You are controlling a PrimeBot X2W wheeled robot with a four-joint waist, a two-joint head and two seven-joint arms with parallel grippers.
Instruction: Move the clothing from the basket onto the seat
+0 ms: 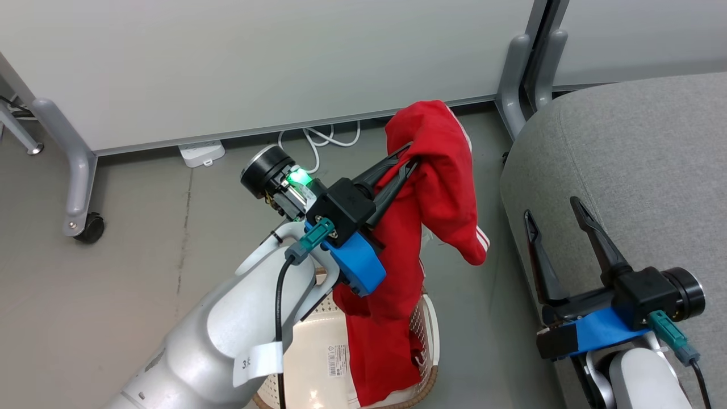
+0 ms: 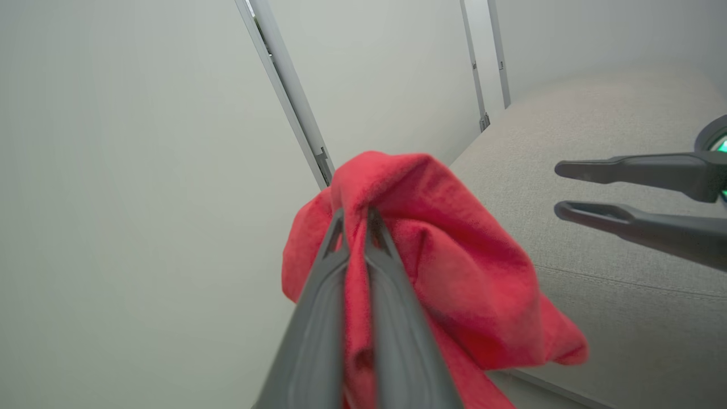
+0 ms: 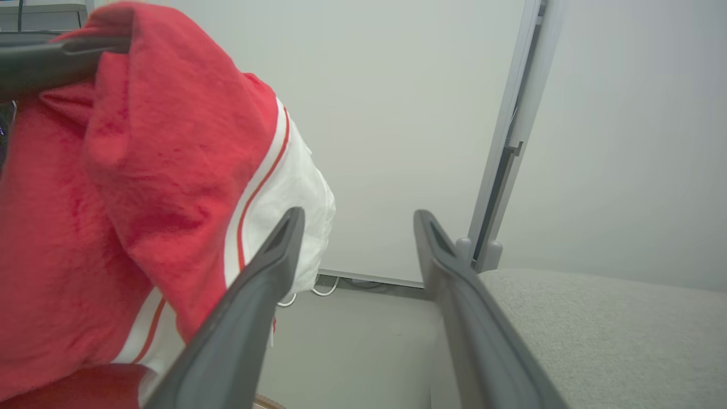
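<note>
The left gripper (image 1: 413, 161) is raised over the floor (image 1: 142, 272) with its two dark fingers pressed nearly together on a fold of the red clothing (image 1: 437, 170); in the left wrist view the cloth is pinched between the fingertips (image 2: 372, 218) and bulges out on both sides of them; a green light (image 1: 298, 177) glows on the wrist behind it; the red cloth drapes over the fingers, one flap with white stripes hanging towards the seat (image 1: 636, 153), while the long lower part drops straight down into the basket (image 1: 430, 379), its bottom end lying against the basket's right inner wall; whether this is one garment or two I cannot tell; the basket stands on the floor just beside the rounded corner of the grey seat, partly hidden under the left forearm, and a barcode sticker (image 1: 338, 360) shows on its pale inside; none of the red cloth touches the seat; the right gripper (image 1: 551, 207) rests low over the front of the seat, its fingers spread wide apart with nothing between them, pointing towards the wall panel (image 1: 284, 57); in the right wrist view the striped flap hangs close to the left of its left finger (image 3: 272, 255), apart from it as far as I can see; a white power strip (image 1: 199, 153) and a white cable (image 1: 324, 139) lie at the foot of the panel, and a black wheel (image 1: 91, 227) of the panel's leg stands on the floor at the left
</note>
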